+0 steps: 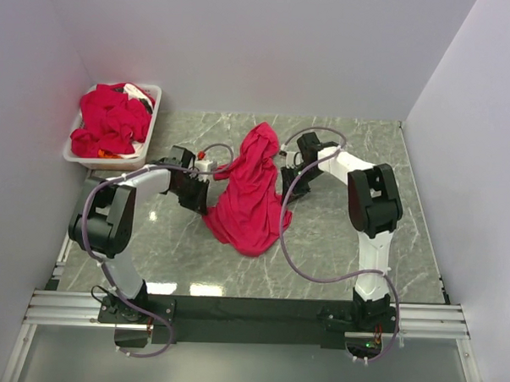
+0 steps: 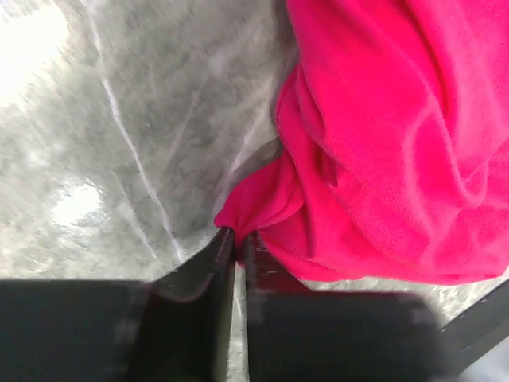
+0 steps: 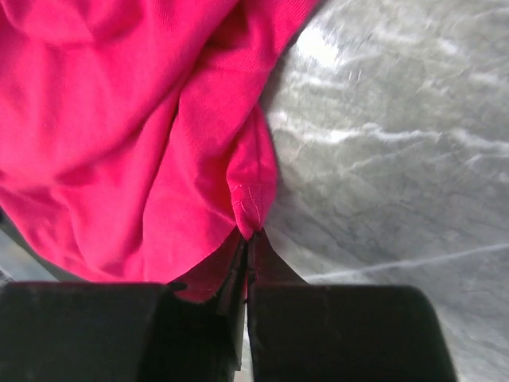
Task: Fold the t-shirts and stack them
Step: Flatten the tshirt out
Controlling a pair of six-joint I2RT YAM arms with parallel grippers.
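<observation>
Several t-shirts (image 1: 112, 125), bin (image 1: 154, 110): overhead only.

The shirt (image 1: 250, 195) is soft, matt cloth, faintly fuzzy. The table (image 1: 346, 237) looks like grey marble, glossy with glare; the bin (image 1: 153, 123) is smooth white plastic.

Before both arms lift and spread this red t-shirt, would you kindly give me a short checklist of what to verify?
1. Left hand shut on the t-shirt: ok, it pinches a fold of the edge.
2. Right hand shut on it: ok, it pinches a stitched hem.
3. Single layer in each pinch: cannot tell.
4. T-shirt lying flat: not ok, it is bunched between the arms.
5. T-shirt apart from the bin: ok.
</observation>
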